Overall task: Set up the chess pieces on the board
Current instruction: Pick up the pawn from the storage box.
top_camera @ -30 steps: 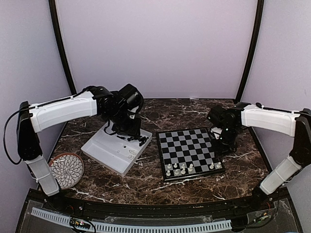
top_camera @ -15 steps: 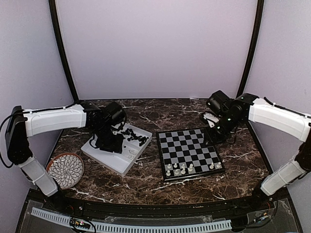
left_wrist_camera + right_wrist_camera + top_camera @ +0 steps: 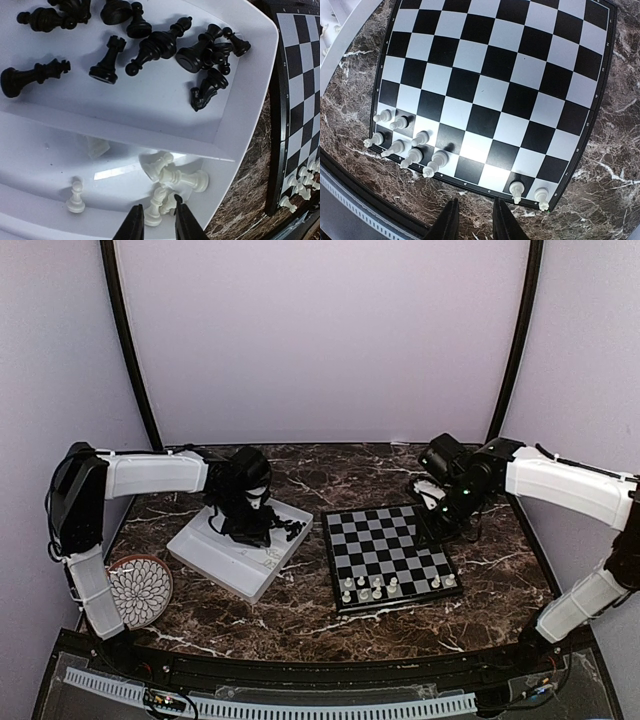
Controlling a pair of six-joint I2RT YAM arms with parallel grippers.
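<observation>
Our left claw (image 3: 158,216), parted and empty, hangs over white chess pieces (image 3: 182,179) in the tray (image 3: 247,105); we think we must pinch one next; our right claw (image 3: 475,212), parted and empty too, hovers over the board (image 3: 490,95).

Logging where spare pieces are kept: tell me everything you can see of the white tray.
The white tray looks like glossy plastic, rectangular, with raised walls and a divider between compartments. It lies flat on the marble table, angled, left of the chessboard and apart from it. One compartment holds black pieces, mostly toppled; the next holds a few white pieces. The left gripper hovers over those.
</observation>
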